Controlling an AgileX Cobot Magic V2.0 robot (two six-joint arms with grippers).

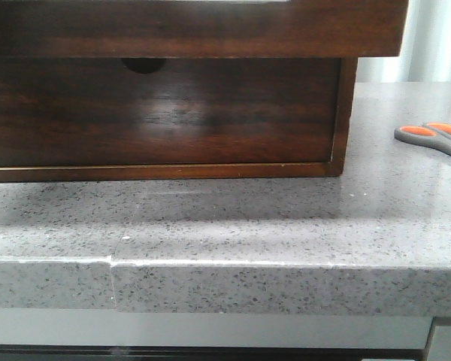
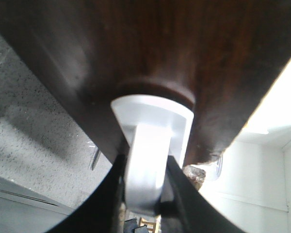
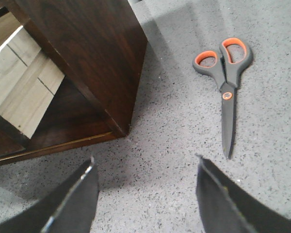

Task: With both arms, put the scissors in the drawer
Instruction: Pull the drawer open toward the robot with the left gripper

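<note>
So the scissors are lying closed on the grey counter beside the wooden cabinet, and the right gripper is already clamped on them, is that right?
Not quite. The scissors do lie closed on the grey counter beside the wooden cabinet, but the right gripper is not clamped on them. The right wrist view shows its fingers spread open and short of the scissors, touching nothing.

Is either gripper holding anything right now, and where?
Left gripper grips the drawer's white knob. Right gripper is open, empty; scissors lie on the counter.

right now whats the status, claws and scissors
Left claw shut on the drawer knob, drawer pulled out. Right claw open, empty, above the counter. Scissors flat on the counter beside the cabinet, closed, nothing blocking them.
</note>
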